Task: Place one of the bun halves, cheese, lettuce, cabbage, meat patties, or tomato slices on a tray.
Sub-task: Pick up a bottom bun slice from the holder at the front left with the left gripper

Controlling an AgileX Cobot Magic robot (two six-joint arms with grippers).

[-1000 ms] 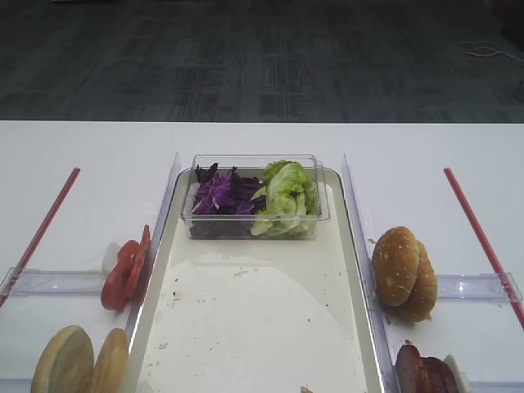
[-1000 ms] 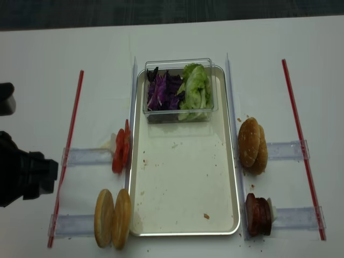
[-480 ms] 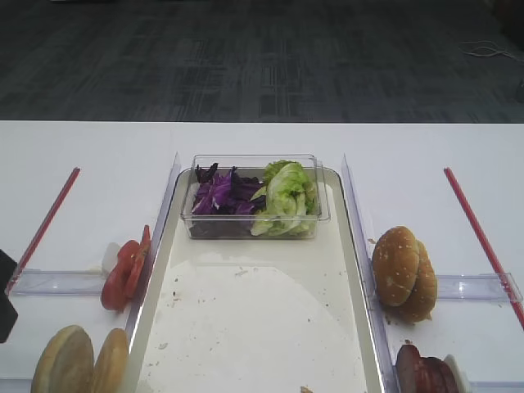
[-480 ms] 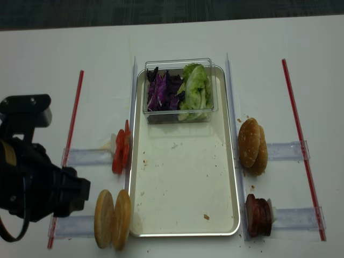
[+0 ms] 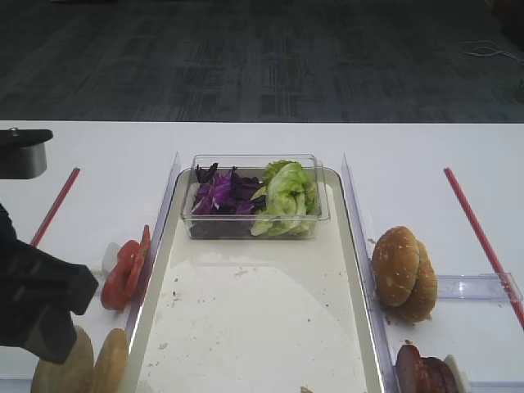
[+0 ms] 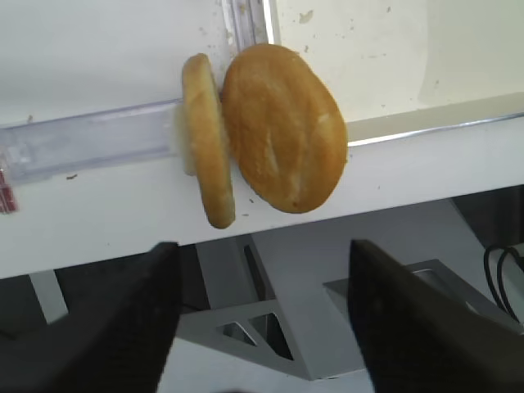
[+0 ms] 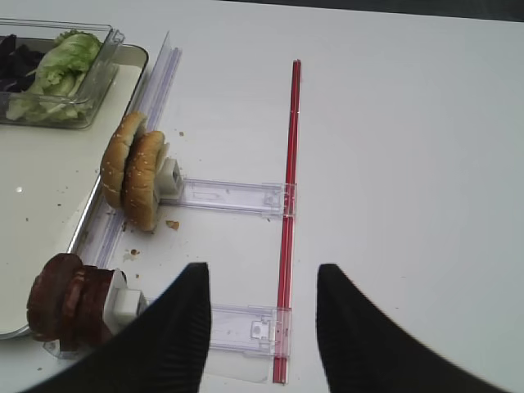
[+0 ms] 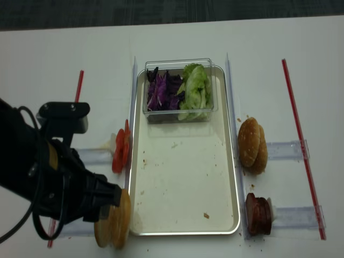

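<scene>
Two plain bun halves [image 6: 282,131] stand on edge in a clear holder beside the tray's [image 6: 426,124] near-left corner. My left gripper [image 6: 264,246] hovers open just short of them, with nothing between its fingers. From above, the left arm [image 8: 54,172] covers part of the bun halves [image 8: 119,219]. The tray [image 8: 185,232] holds a clear tub with purple cabbage [image 8: 161,91] and green lettuce [image 8: 194,91]. Tomato slices [image 8: 121,150] stand left of the tray, meat patties [image 8: 258,215] at its right. My right gripper [image 7: 264,274] is open over bare table. Cheese is out of view.
Sesame bun halves [image 8: 252,145] stand in a clear holder right of the tray. Red strips [image 8: 301,145] run along both outer sides of the table. The table's near edge and a metal frame [image 6: 327,319] lie directly under my left gripper.
The left arm has come in from the left edge and moved right and toward the near edge to the plain bun halves, now covering part of them. Nothing else has moved.
</scene>
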